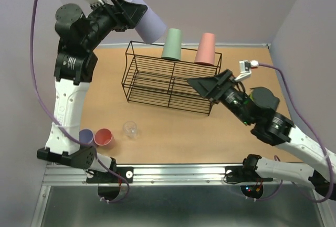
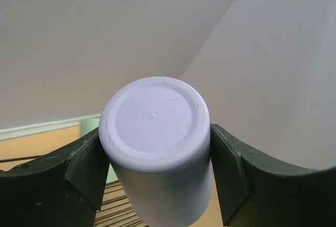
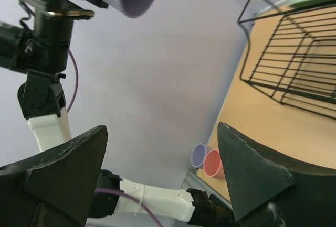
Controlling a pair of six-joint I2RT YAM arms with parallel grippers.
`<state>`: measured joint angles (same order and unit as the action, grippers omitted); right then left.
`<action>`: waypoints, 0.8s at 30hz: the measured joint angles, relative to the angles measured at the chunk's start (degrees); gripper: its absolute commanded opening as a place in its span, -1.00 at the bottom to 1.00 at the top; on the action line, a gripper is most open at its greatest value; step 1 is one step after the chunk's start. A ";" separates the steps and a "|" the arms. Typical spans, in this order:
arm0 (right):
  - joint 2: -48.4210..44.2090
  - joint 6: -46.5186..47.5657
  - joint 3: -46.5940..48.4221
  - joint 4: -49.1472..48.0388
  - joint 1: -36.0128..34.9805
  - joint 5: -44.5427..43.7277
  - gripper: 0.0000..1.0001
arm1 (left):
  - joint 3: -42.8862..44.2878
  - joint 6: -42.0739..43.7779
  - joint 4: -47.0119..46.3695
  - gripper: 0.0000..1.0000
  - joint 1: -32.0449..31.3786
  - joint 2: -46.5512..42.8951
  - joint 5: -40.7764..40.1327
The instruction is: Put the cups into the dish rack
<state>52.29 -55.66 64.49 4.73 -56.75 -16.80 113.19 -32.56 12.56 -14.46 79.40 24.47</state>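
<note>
My left gripper point(image 1: 130, 13) is shut on a lavender cup point(image 1: 148, 20), held tilted in the air above the left end of the black wire dish rack point(image 1: 170, 83); its base fills the left wrist view point(image 2: 155, 132). A sage green cup point(image 1: 171, 44) and a salmon-pink cup point(image 1: 205, 49) stand upside down on the rack's top tier. A lavender cup point(image 1: 85, 136), a salmon-pink cup point(image 1: 104, 137) and a small clear cup point(image 1: 131, 129) stand on the table at the near left. My right gripper point(image 1: 207, 85) is open and empty by the rack's right end.
The wooden table point(image 1: 173, 138) ends at a metal rail along the near edge. Grey walls close in the back and sides. The left arm's purple cable point(image 1: 37, 80) loops down the left side. The right wrist view shows the rack's corner point(image 3: 294, 54).
</note>
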 measured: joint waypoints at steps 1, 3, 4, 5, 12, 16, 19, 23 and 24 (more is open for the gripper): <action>-2.47 0.26 -0.46 1.97 0.00 -1.42 0.80 | 3.58 3.34 3.72 -1.00 0.02 2.86 -1.16; -6.91 0.46 -0.98 5.95 0.00 -4.02 0.80 | 7.54 7.32 9.09 -1.00 0.04 6.93 -3.28; -8.59 0.48 -0.98 7.74 0.00 -5.05 0.80 | 8.81 9.75 12.11 -1.00 0.04 9.05 -4.85; -10.71 0.48 -0.98 9.99 0.00 -6.38 0.80 | 9.31 11.04 13.60 -1.00 0.04 10.29 -5.73; -15.37 0.42 -0.98 21.22 0.00 -10.84 0.80 | 11.43 19.21 24.30 -1.00 0.04 20.70 -15.17; -15.76 0.31 -0.98 25.92 0.00 -11.65 0.80 | 14.84 21.99 26.25 -1.00 0.02 24.96 -18.58; -16.94 -0.15 -0.98 28.55 0.00 -12.02 0.80 | 17.14 23.41 26.58 -1.00 -0.44 26.77 -20.61; -18.71 -1.03 -0.98 30.64 0.00 -12.63 0.80 | 19.91 25.33 26.45 -1.00 -2.12 28.92 -24.02; -19.17 -1.20 -1.01 31.28 0.00 -12.83 0.80 | 20.28 25.66 26.40 -1.00 -2.58 29.31 -24.59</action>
<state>33.12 -56.86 63.48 36.01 -56.75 -29.63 133.47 -6.90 38.96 -17.04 108.71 -0.12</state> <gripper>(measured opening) 0.897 0.772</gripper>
